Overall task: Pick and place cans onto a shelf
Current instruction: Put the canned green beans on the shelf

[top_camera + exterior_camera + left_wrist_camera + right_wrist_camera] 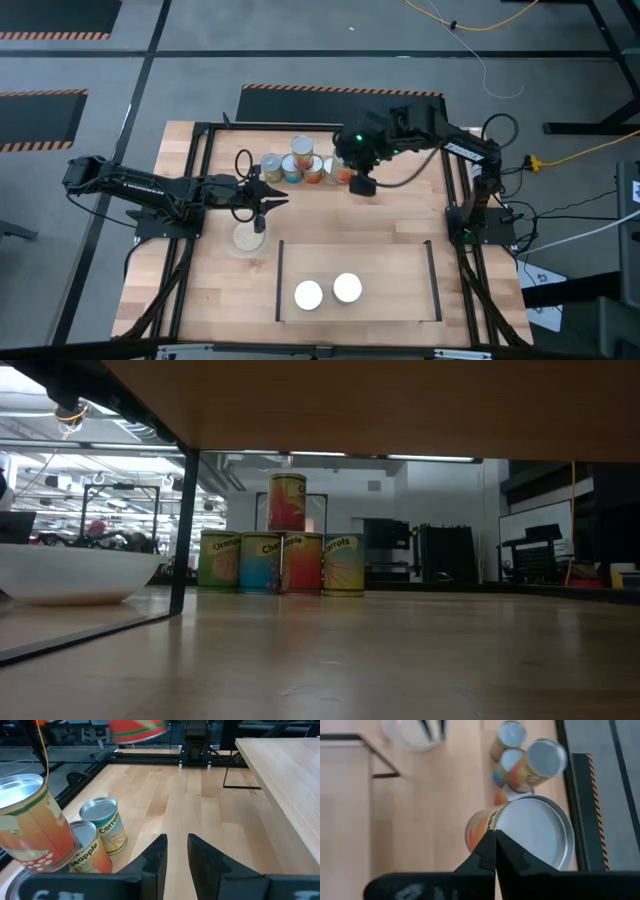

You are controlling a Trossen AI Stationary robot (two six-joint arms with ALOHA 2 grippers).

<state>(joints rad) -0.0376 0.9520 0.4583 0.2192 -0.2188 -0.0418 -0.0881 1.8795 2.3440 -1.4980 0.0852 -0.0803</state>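
Several cans (295, 168) stand in a row at the table's far side, and one more can (287, 502) stands on top of them. Two cans (327, 291) stand on the light-wood shelf (390, 290) near the front edge. My right gripper (495, 840) is over the right end of the row, shut on an orange can (530, 835). That can shows high up in the left wrist view (137, 730). My left gripper (176, 852) is open and empty, just in front of the row and beside the clear dish (248, 238). My right gripper has the orange can by its top rim (496, 822). One finger lies on the label side and the other over the silver lid, and the two fingers are almost together. The fingertips hide the exact contact. The can is tilted and lifted clear of the table.
The clear dish with beige contents sits left of the shelf, under my left gripper. A black metal frame (200, 200) runs along the table's sides. Bare wood lies between the can row and the shelf. The shelf has free room to the right of its two cans.
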